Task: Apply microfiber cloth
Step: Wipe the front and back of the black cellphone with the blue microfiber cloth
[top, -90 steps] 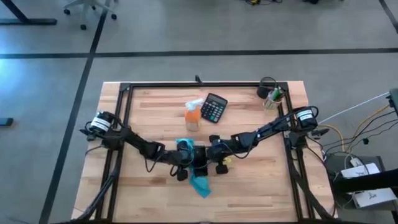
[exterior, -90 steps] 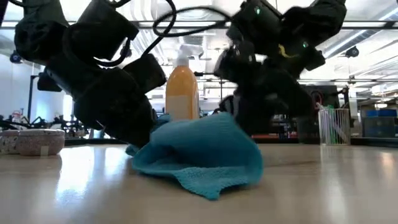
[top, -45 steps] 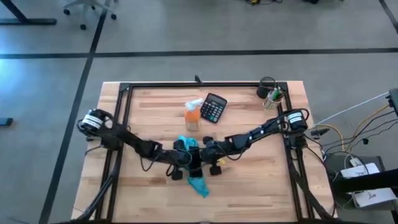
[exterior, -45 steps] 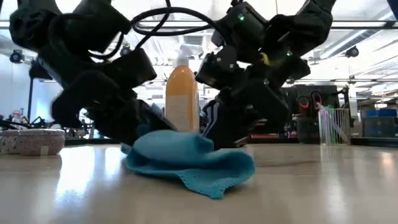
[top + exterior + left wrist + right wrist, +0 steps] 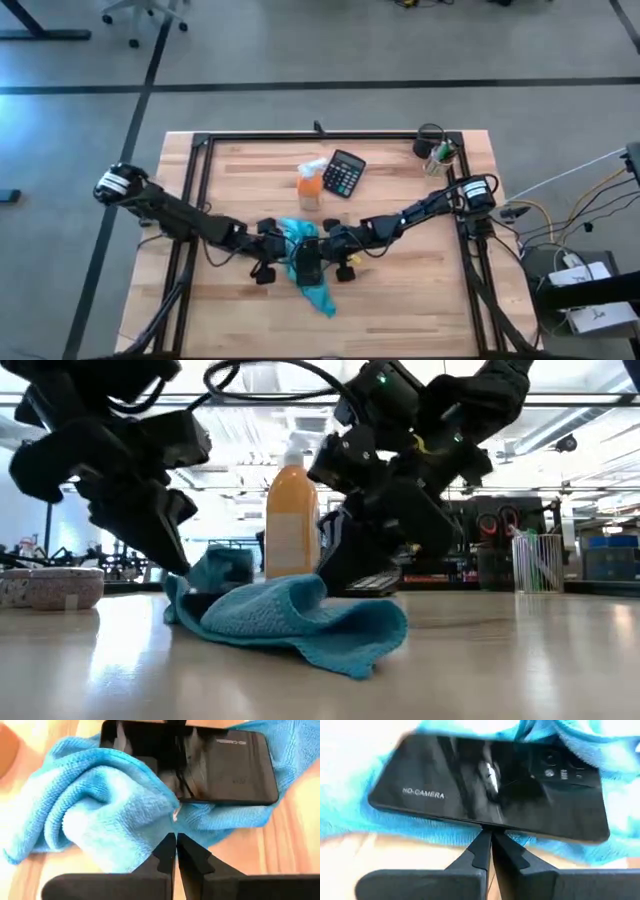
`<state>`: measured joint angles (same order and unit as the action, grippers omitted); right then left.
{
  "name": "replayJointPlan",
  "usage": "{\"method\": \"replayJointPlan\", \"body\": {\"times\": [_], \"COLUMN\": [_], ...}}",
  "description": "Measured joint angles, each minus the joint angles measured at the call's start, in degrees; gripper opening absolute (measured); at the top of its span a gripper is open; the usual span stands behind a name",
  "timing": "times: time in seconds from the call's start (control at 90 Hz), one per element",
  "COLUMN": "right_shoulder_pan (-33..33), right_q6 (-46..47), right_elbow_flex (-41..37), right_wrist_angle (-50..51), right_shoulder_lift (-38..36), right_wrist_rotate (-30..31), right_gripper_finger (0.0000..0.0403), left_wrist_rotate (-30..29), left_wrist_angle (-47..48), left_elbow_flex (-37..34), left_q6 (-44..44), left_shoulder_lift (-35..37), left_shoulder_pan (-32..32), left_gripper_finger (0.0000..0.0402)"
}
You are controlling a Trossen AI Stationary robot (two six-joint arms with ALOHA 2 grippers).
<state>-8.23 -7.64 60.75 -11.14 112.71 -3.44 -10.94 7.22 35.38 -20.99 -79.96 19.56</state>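
now | microfiber cloth [image 5: 305, 262] bunched under black phone [image 5: 306, 263] | both pincers closed

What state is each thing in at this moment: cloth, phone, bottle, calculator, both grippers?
Cloth: crumpled, partly under the phone.
Phone: held tilted over the cloth, back up.
Bottle: upright on the table.
Calculator: flat, keys up.
Left gripper: shut, at the cloth's edge.
Right gripper: shut, at the phone's edge.

A lab or workshop — wooden bench [image 5: 400, 300] on grey concrete, trailing cables [image 5: 560, 215], equipment racks [image 5: 600, 550] behind.
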Motion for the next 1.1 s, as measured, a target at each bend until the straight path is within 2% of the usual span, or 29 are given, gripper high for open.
{"method": "replayJointPlan", "body": {"times": [0.167,0.278,0.344,0.467,0.589,0.789,0.933,1.1], "right_shoulder_pan": [0.09,0.38,0.53,0.76,0.79,0.61,0.63,0.63], "right_q6": [-2.42,-2.79,-3.35,-3.7,-3.82,-4.37,-3.39,-0.91], "right_elbow_flex": [1.77,2.69,3.52,5.98,6.92,6.35,4.59,4.25], "right_wrist_angle": [0.5,2.17,5.61,14.5,15.82,6.02,-3.28,-11.75], "right_shoulder_lift": [-0.07,-0.09,-0.09,-0.6,-1.27,-0.38,3.65,8.92], "right_wrist_rotate": [0.46,0.53,1.44,7.09,9.2,6.11,6.05,6.23], "right_gripper_finger": [0.0,0.0,0.0,0.0,0.0,0.0,0.0,0.0], "left_wrist_rotate": [-0.28,-0.53,-1.02,-2.69,-3.61,-3.83,-3.2,-2.98], "left_wrist_angle": [-3.75,-10.41,-14.76,-19.45,-22.38,-21.97,-20.13,-10.17], "left_elbow_flex": [0.04,0.05,-0.02,-0.04,0.06,0.2,0.19,-0.05], "left_q6": [0.57,3.29,4.84,5.92,4.73,2.05,3.99,5.25], "left_shoulder_lift": [0.58,-1.22,-3.52,-9.02,-14.77,-18.0,-14.63,-8.79], "left_shoulder_pan": [0.56,0.67,0.67,0.66,0.63,0.63,0.65,0.65], "left_gripper_finger": [0.0,0.0,0.0,0.0,0.0,0.0,0.0,0.0]}}
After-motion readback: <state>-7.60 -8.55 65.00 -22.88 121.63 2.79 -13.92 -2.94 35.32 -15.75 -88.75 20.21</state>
